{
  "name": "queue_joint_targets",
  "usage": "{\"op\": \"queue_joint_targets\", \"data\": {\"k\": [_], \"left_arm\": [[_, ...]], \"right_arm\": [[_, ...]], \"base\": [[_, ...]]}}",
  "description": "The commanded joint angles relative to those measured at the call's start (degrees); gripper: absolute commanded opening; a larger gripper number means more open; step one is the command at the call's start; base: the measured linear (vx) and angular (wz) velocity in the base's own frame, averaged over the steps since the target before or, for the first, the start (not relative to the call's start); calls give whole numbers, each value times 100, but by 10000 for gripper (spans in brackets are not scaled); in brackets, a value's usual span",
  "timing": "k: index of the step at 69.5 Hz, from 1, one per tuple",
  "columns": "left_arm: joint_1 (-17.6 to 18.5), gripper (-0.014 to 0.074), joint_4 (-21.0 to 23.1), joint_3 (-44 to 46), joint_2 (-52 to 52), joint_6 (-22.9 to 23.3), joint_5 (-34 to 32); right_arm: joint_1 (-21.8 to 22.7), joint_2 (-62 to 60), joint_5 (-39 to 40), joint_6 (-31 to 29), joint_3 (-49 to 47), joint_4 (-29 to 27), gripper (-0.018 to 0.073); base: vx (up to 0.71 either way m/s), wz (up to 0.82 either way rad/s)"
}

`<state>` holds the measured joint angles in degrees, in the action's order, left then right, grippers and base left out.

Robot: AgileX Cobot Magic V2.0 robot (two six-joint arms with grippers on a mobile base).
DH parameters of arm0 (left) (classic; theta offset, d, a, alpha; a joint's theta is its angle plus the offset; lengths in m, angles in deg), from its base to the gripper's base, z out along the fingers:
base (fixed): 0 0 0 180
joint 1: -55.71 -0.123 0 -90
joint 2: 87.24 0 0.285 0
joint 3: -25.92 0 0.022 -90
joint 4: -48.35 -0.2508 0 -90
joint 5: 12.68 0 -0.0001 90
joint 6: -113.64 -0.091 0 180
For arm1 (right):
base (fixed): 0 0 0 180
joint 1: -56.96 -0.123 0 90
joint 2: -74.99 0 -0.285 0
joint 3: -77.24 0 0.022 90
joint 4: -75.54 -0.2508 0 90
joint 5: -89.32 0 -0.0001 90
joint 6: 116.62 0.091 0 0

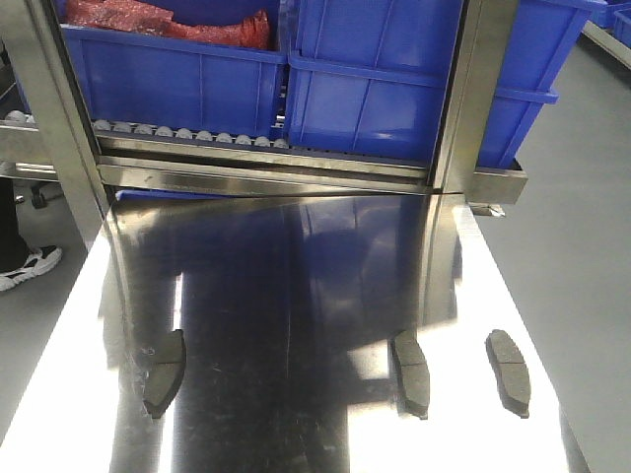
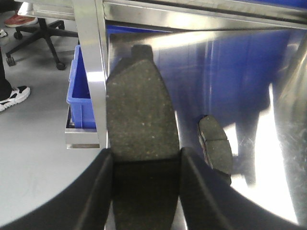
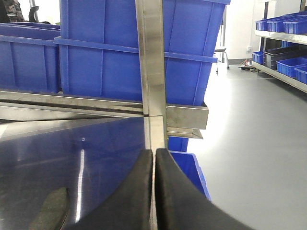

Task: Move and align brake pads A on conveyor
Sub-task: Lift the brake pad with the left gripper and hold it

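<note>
Left claw (image 2: 146, 154) grips brake pad (image 2: 139, 105); right claw (image 3: 154, 154) closed.

Dark grey, finely speckled: brake pads (image 1: 165, 372). Mirror silver, blue reflections: steel table (image 1: 296, 296). Solid blue: bins (image 1: 177, 84). Red, crinkled: bin contents (image 1: 168, 22), upper left. Plain grey: floor (image 1: 592, 197).

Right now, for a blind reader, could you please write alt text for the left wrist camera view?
The left gripper holds a dark grey brake pad between its black fingers, with a shiny steel table behind. A second pad lies on the table to the right; a blue bin and an office chair show at left.
</note>
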<state>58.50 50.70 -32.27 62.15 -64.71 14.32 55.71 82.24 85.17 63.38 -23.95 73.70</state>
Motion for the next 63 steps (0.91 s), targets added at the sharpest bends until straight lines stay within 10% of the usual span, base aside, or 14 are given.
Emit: {"op": "queue_joint_targets", "data": {"k": [1, 63], "left_arm": [[28, 146, 24, 155, -17, 1, -608], [28, 146, 24, 155, -23, 1, -594]], "right_arm": [[25, -60, 414, 0, 35, 23, -6], [25, -60, 414, 0, 35, 23, -6]], "base": [[0, 0], [0, 0]]}}
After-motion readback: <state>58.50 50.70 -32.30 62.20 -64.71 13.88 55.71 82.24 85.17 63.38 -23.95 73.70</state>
